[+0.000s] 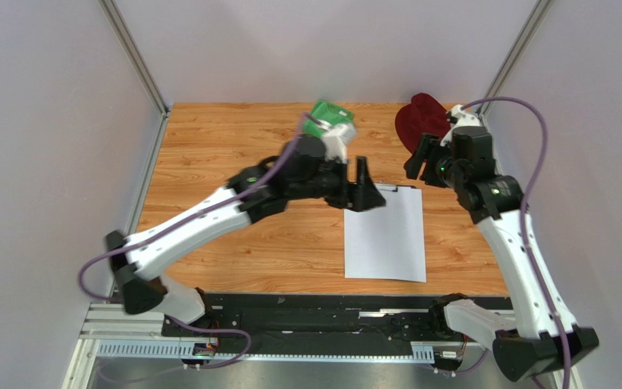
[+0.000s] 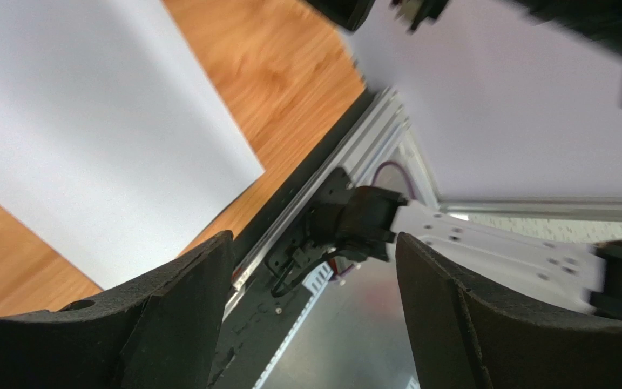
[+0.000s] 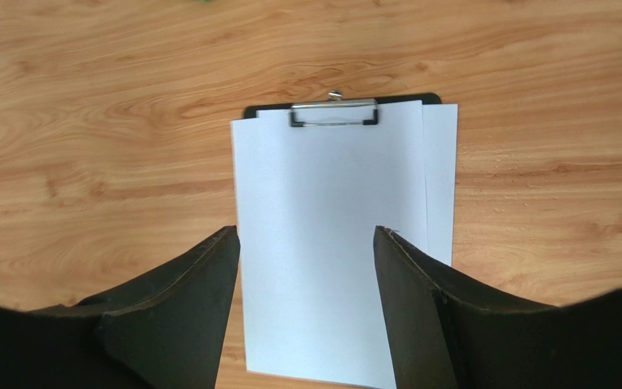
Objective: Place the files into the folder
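The files [image 1: 385,235] are white sheets lying on the black folder [image 1: 410,188]. Their top edges sit under its silver clip [image 3: 334,113], and only the folder's far edge [image 3: 428,99] shows. Two sheets [image 3: 330,243] are visible, slightly offset from each other. My left gripper [image 1: 368,194] hovers at the folder's far left corner. It is open, with nothing between its fingers [image 2: 184,308]. In the left wrist view the sheets [image 2: 103,146] lie at the upper left. My right gripper [image 1: 420,166] is raised off the folder's far right corner, open [image 3: 306,235] and empty, looking down on the sheets.
A green cloth [image 1: 330,116] lies at the back centre, partly behind the left wrist. A dark red hat [image 1: 421,120] sits at the back right next to the right arm. The black mounting rail [image 1: 290,324] runs along the near edge. Grey walls enclose the table.
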